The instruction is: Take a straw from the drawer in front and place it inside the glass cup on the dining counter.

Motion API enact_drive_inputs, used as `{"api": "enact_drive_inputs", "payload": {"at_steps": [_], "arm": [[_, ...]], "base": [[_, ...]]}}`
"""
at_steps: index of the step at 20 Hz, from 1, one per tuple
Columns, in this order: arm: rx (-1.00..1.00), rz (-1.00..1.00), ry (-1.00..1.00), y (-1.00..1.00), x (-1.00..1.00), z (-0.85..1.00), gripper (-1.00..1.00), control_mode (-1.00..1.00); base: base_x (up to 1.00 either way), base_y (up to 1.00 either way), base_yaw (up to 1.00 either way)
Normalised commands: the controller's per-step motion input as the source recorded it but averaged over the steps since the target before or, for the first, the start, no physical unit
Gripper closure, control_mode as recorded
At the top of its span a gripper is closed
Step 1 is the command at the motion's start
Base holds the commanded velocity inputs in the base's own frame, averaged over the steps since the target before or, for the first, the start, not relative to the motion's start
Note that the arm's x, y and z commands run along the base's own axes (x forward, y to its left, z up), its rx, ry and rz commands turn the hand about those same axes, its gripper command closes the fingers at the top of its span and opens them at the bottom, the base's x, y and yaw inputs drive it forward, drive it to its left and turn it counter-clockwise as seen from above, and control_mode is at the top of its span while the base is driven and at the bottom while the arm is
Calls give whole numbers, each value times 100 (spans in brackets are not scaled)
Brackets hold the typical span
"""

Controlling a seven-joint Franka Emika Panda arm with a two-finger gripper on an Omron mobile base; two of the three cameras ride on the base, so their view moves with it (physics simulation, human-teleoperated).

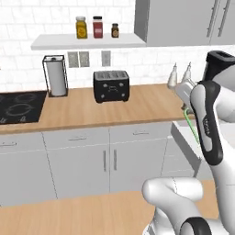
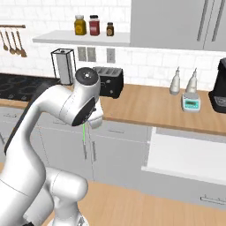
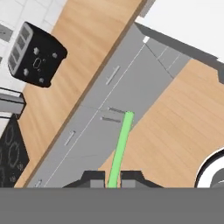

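Straw (image 3: 120, 146) is pinched between the jaws of the gripper (image 3: 113, 180), held near one end only; the rest sticks out freely, seen green and straight in the hand view. In the right base view the straw (image 2: 84, 133) hangs below the wrist, in front of the grey cabinet fronts. In the left base view a short green length (image 1: 194, 131) shows beside the forearm, above the open drawer (image 1: 187, 133).

The drawer (image 2: 187, 156) stands pulled out, pale inside. The glass cup and the dining table are not located in these frames, so a long carry is judged to lie ahead.

Risks, as judged:
- Grip on a very thin stick near its end: slip or rotation in the jaws is likely under a fast swing, which would spoil aim at the cup.
- The long free end could strike the open drawer, the cabinet fronts, or the wall table (image 2: 145, 103) edge during a turn, and be knocked loose.
- At the cup, a tilted straw could catch the rim and tip the light tumbler.
- The drawer left open could be struck by the arm or base.
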Motion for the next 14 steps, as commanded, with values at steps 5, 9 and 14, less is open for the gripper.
{"api": "enact_drive_inputs", "payload": {"at_steps": [5,9,14], "arm": [[0,0,0,0,0,0,100,100],[0,0,0,0,0,0,100,100],[0,0,0,0,0,0,100,100]], "base": [[-92,-4,53],[-83,-9,54],[-32,-8,60]]}}
